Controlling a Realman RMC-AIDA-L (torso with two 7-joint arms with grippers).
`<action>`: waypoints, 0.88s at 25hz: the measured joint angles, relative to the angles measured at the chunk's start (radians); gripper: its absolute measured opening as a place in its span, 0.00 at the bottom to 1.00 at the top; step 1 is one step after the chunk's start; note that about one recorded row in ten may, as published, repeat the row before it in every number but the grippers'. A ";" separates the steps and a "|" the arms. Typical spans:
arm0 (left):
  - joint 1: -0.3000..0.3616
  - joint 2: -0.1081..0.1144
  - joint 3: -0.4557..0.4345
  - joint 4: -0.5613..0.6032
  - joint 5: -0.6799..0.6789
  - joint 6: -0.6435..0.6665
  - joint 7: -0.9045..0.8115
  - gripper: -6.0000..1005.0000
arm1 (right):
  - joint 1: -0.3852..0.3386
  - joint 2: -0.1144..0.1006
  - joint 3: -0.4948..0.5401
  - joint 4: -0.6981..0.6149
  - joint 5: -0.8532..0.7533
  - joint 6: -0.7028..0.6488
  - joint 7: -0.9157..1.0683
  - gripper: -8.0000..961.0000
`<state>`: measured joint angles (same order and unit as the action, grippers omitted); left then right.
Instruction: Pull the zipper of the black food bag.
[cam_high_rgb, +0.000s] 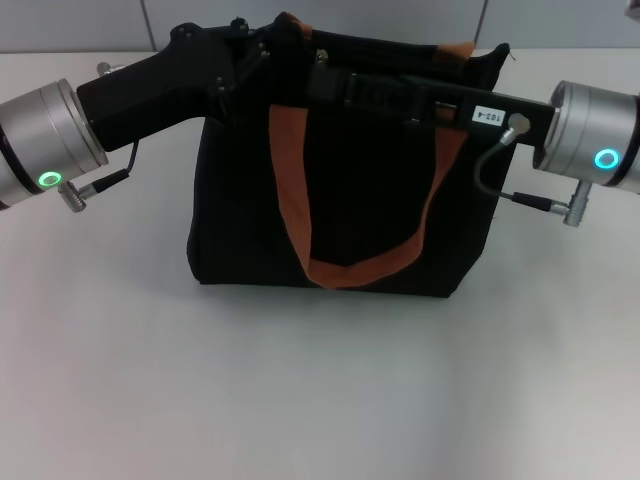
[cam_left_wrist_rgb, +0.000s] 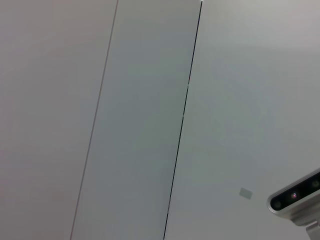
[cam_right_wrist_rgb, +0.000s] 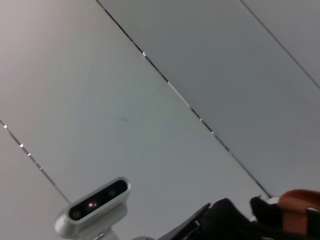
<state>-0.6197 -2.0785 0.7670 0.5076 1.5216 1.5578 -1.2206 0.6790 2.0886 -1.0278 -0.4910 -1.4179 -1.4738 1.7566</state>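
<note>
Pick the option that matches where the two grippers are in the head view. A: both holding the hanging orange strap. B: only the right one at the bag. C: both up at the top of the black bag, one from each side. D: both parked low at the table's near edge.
C: the left gripper and the right gripper meet over the top of the black bag, while the orange strap hangs free.

Bag (cam_high_rgb: 340, 200) upright on table (cam_high_rgb: 300, 390)

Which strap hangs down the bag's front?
The near strap: its orange loop drapes down the front of the bag. The far strap only peeks above the top edge.
</note>
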 joint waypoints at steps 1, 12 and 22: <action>0.000 0.000 0.000 0.000 0.000 0.000 0.000 0.02 | 0.000 0.000 0.000 0.000 0.000 0.000 0.000 0.86; 0.000 -0.001 0.000 -0.016 -0.003 0.001 0.015 0.02 | 0.014 0.001 -0.024 0.001 0.004 -0.010 0.022 0.86; 0.000 -0.002 0.000 -0.017 -0.003 -0.006 0.015 0.02 | 0.019 0.000 -0.027 0.005 0.010 0.010 0.031 0.86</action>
<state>-0.6202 -2.0801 0.7670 0.4909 1.5181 1.5518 -1.2057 0.6983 2.0884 -1.0548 -0.4860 -1.4082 -1.4633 1.7871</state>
